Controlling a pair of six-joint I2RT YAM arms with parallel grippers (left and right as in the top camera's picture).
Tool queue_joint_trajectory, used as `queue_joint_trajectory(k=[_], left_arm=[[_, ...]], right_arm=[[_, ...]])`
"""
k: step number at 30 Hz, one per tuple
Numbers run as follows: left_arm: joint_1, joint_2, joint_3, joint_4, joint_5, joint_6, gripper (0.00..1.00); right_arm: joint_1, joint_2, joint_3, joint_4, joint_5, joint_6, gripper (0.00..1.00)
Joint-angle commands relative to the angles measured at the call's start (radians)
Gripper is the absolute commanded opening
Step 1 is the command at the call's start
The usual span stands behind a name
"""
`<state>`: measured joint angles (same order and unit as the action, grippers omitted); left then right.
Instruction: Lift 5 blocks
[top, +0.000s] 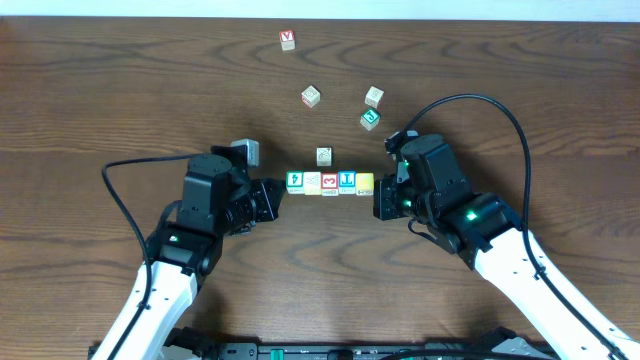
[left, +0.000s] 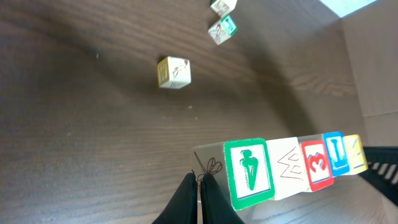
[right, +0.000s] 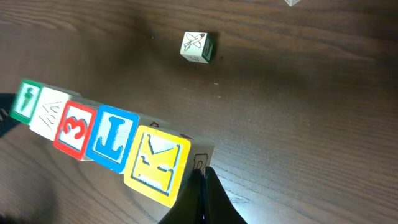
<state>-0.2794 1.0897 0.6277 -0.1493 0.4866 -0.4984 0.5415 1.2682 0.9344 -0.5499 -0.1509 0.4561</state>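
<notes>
Overhead: the blocks (top: 329, 183) stand in one straight row at the centre of the frame, held in the air above the table (top: 100, 80). The left gripper (top: 279, 194) touches the row's left end and the right gripper (top: 378, 192) touches its right end.

Left wrist: at bottom centre the left gripper's fingers (left: 186, 200) are pressed together with nothing between them. They meet the green block (left: 249, 173), and the row runs off to the right.

Right wrist: the right gripper's fingers, likewise together and empty, sit against the yellow block (right: 157, 163) at bottom centre. The row stretches away to the left edge.

White tubes and boxy black housings form the left arm (top: 190, 235) and right arm (top: 485, 230) — a green light (top: 470, 214) glows on the right one. A black cable (top: 465, 97) loops off each; the left gripper (left: 199, 182) is slim, black.
</notes>
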Motion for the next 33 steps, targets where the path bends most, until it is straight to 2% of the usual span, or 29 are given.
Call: queue_joint_trajectory(k=[1, 33], left_arm=[[-0.054, -0.026, 0.065, 0.035, 0.267, -0.016, 0.07], [-0.054, -0.027, 0.065, 0.034, 0.267, -0.016, 0.07]], right_arm=[[0.042, -0.008, 0.05, 0.045, -0.326, 0.011, 0.01], [0.042, -0.019, 0.055, 0.045, -0.33, 0.011, 0.01]])
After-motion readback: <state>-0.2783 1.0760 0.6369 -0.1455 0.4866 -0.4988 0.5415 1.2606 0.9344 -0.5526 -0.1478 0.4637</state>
